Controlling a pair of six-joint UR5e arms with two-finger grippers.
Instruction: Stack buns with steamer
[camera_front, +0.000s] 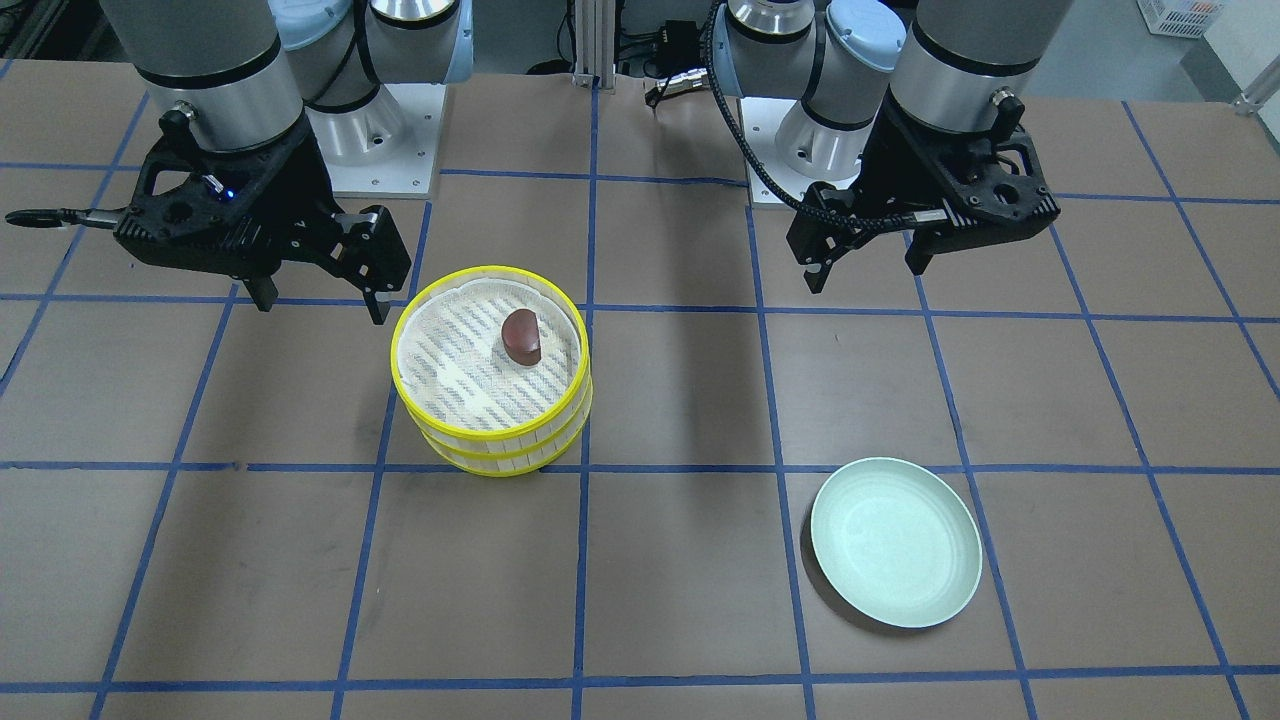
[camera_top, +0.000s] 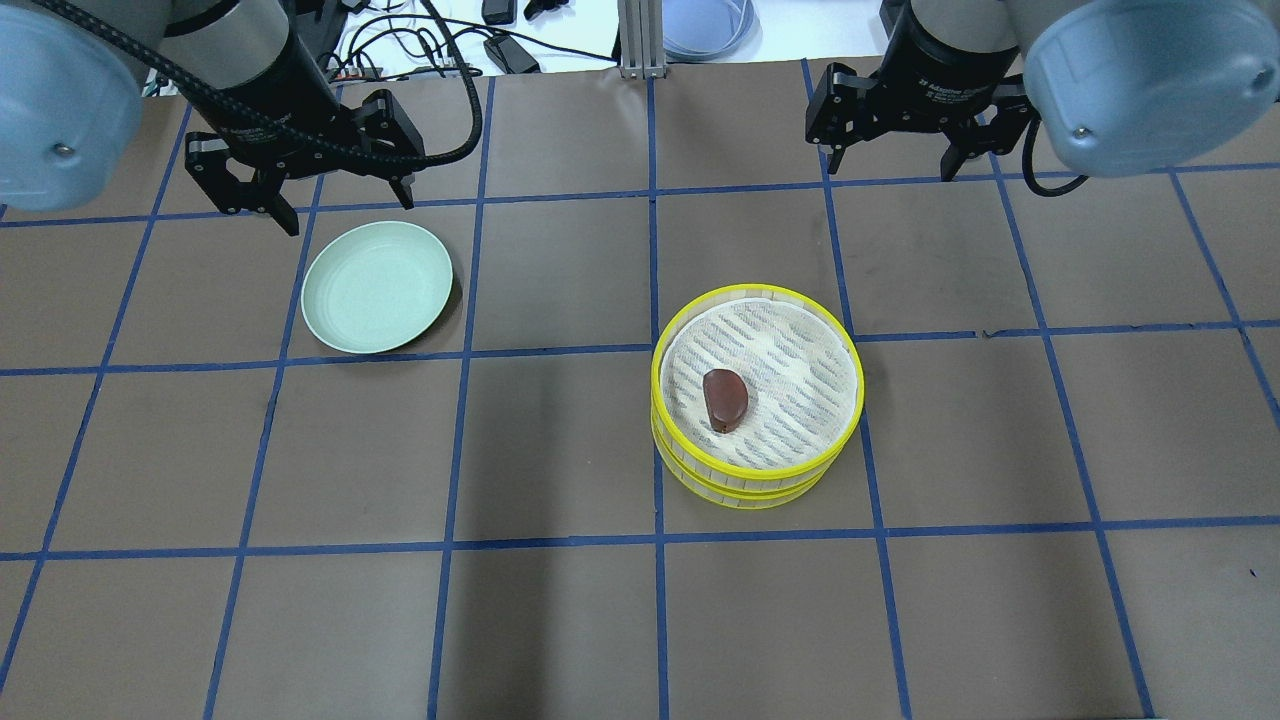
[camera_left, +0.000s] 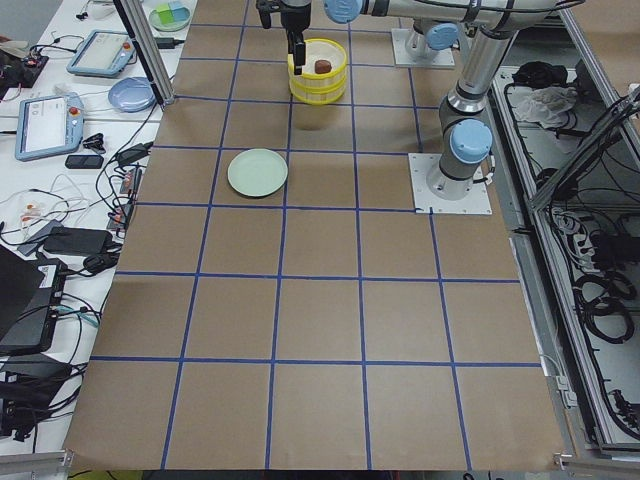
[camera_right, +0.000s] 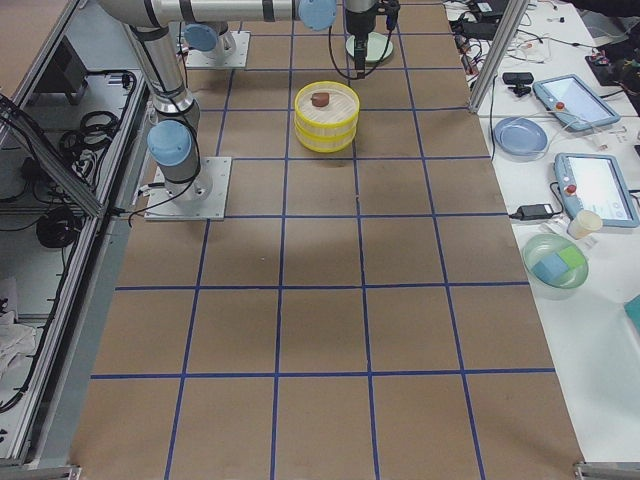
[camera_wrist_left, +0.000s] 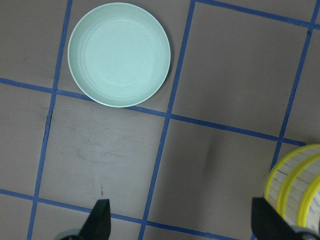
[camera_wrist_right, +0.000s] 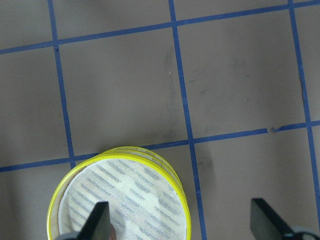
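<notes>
The yellow-rimmed steamer (camera_front: 480, 425) stands as stacked tiers with a white cloth liner on top. The dark reddish-brown bun (camera_front: 521, 336) lies on that liner, also seen in the overhead view (camera_top: 724, 399). The cream-white bun is hidden. The pale green plate (camera_top: 377, 287) lies empty. My left gripper (camera_top: 348, 212) is open and empty, held above the table just behind the plate (camera_wrist_left: 119, 54). My right gripper (camera_top: 892, 170) is open and empty, held high near the steamer's right side.
The brown table carries a blue tape grid. The two arm bases (camera_front: 380, 150) stand at the robot's edge. Benches with tablets, cables and bowls (camera_right: 555, 260) run along the table's far side.
</notes>
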